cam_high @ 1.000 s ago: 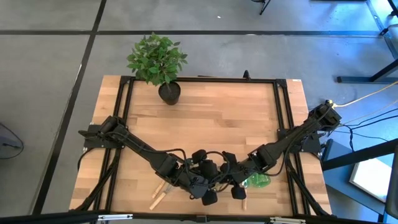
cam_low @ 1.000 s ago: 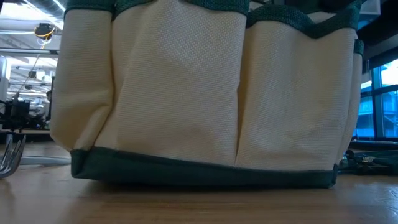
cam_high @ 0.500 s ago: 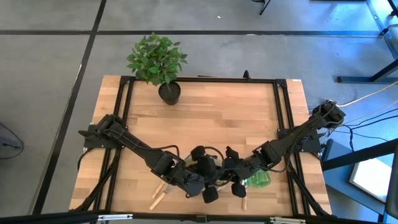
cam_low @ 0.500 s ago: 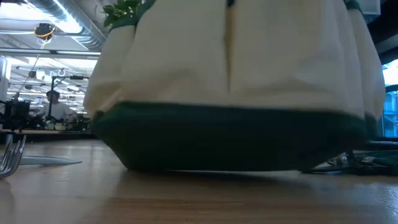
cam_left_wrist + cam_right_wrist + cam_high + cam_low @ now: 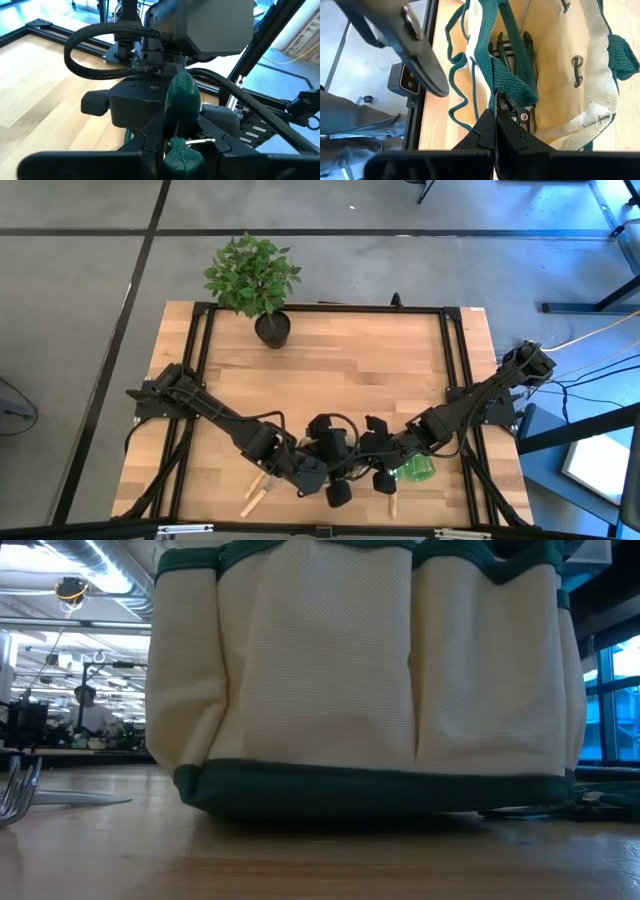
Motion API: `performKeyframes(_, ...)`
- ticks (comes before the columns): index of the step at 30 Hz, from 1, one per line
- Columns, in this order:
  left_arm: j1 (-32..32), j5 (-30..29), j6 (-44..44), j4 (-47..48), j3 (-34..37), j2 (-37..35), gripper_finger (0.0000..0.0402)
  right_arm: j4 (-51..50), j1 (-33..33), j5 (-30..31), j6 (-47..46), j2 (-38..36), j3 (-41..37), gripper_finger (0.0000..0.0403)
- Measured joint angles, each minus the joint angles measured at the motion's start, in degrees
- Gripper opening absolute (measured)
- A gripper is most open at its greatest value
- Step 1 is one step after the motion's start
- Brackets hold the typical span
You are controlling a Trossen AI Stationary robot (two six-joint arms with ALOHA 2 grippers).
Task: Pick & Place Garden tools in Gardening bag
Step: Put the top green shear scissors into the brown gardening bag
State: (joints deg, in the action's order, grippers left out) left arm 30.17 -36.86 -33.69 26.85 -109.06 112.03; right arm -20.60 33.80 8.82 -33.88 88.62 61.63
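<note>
The gardening bag [image 5: 380,680], tan with green trim, hangs from my grippers just off the table near the front edge. In the high view both arms cover it. My left gripper [image 5: 330,465] and my right gripper [image 5: 362,462] meet over it, each shut on a green loop handle. Dark-handled pruners [image 5: 512,50] stand inside the bag [image 5: 560,75]. A green spray bottle [image 5: 415,472] lies right of the bag. Wooden-handled tools [image 5: 258,488] lie left of it. Metal fork tines [image 5: 18,790] show at the left in the low view. My left gripper [image 5: 182,142] pinches a green webbing loop handle [image 5: 182,100] between its two fingers, coming from the table's left. The loop stands up past the fingertips. My right gripper [image 5: 495,117] pinches a green webbing handle [image 5: 512,82] at the bag's rim between its two fingers. It comes from above, pointing down at the bag's mouth, and the bag hangs open below it.
A leafy plant in a black pot [image 5: 255,280] stands at the table's far left. Another wooden handle [image 5: 392,505] lies at the front edge beside the spray bottle. The far half of the wooden table [image 5: 360,360] is bare but for the plant. A person shows in the room behind the table.
Both grippers have kept their hold on the handles. Half a second ago the bag was raised and tipped, with its green underside showing. Now it hangs upright just off the table, a little farther from the low camera than before.
</note>
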Motion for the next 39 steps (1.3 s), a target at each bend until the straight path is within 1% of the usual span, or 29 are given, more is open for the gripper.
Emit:
performKeyframes(4, 0.07, 0.32, -0.15, 0.94, 0.07, 0.09, 0.0062, 0.02, 0.0, 0.02, 0.73, -0.02, 0.05, 0.0)
performKeyframes(9, 0.07, 0.19, -1.95, 4.31, 0.22, 0.13, 0.0062, 0.09, 0.0, 0.04, 1.3, -0.04, 0.09, 0.0)
performKeyframes(15, 0.07, -1.25, -1.66, 4.31, 0.4, 0.15, 0.0062, 0.22, 0.0, 0.04, 1.57, -0.13, 0.12, 0.0)
performKeyframes(20, 0.07, -1.32, -3.86, 3.49, 4.23, 0.22, 0.0062, 0.22, 0.02, -0.04, 1.74, -0.13, 0.17, 0.0)
performKeyframes(23, 0.07, -1.29, -4.59, 0.11, 6.68, 0.22, 0.0062, 0.22, 0.02, -0.22, 1.76, -0.13, 0.19, 0.0)
performKeyframes(28, 0.07, -1.42, -4.15, -2.54, 6.86, 0.26, 0.0062, 0.22, 0.02, -0.29, 2.42, -0.15, 0.2, 0.0)
performKeyframes(32, -0.29, -2.46, -0.7, -3.99, 6.83, -0.77, 0.0062, 0.22, 0.04, -0.42, 2.59, -0.17, 0.2, 0.0)
performKeyframes(39, -0.94, 0.86, -1.48, -3.48, 6.7, -0.24, 0.0062, 0.11, 0.04, -0.46, 2.57, -0.28, 0.22, 0.0)
